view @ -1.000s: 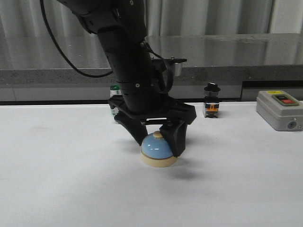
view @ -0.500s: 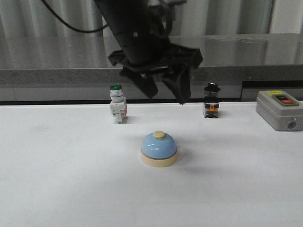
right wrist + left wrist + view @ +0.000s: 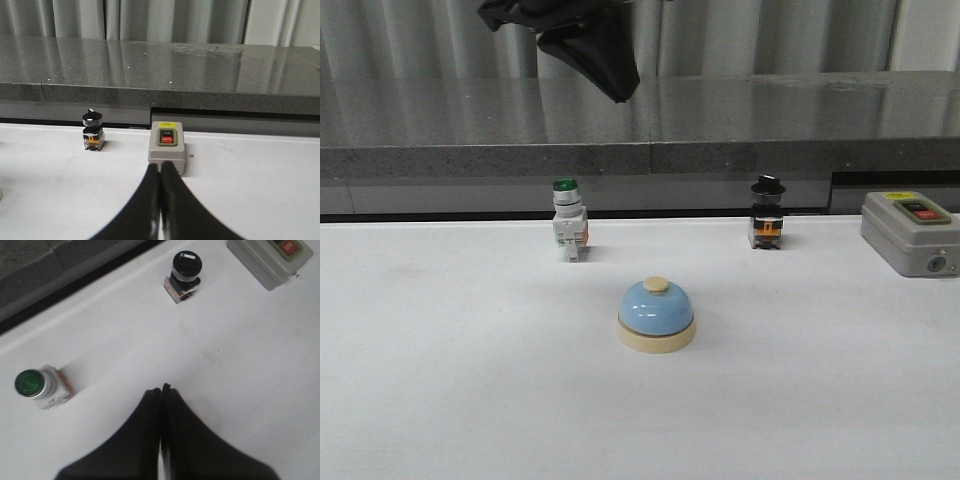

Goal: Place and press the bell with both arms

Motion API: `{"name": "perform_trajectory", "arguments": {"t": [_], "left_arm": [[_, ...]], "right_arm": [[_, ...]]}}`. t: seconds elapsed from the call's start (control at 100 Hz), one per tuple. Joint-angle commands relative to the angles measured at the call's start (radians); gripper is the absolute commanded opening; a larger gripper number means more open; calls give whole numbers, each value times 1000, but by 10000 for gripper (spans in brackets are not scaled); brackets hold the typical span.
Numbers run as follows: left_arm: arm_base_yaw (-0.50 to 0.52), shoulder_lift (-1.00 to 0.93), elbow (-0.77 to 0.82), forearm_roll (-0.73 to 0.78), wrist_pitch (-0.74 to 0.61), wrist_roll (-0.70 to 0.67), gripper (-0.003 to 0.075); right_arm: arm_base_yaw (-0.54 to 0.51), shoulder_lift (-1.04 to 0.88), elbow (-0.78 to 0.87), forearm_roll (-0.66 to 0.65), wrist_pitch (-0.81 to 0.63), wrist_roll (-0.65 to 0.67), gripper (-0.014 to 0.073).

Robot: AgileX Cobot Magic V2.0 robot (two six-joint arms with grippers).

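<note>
Front view: left hand [image 3: 588, 45] hangs high above the bell [image 3: 657, 314], fingers pressed together.

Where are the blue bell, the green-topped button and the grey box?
Blue bell [image 3: 656, 308], front view, on its dome.
Green-topped button [image 3: 566, 186], front view, on its green cap.
Grey box [image 3: 910, 234], front view, on its front face.

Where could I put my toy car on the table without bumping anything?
The wide white table left of the bell is bare, and so is the strip in front of it. The back edge is busier: green-capped switch, black knob switch and grey box stand along it.
</note>
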Motion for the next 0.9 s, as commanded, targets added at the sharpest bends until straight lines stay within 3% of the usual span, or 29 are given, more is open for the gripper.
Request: {"name": "perform_trajectory", "arguments": {"t": [0.0, 0.58, 0.89], "left_arm": [[35, -84, -24, -18, -39, -8, -20], [363, -376, 302, -26, -146, -29, -20], [476, -597, 533, -26, -202, -29, -20]], "right_arm": [[-4, -16, -16, -8, -75, -5, -60], [-4, -16, -16, -8, -75, -5, -60], [-4, -16, -16, -8, -75, -5, -60]]}}
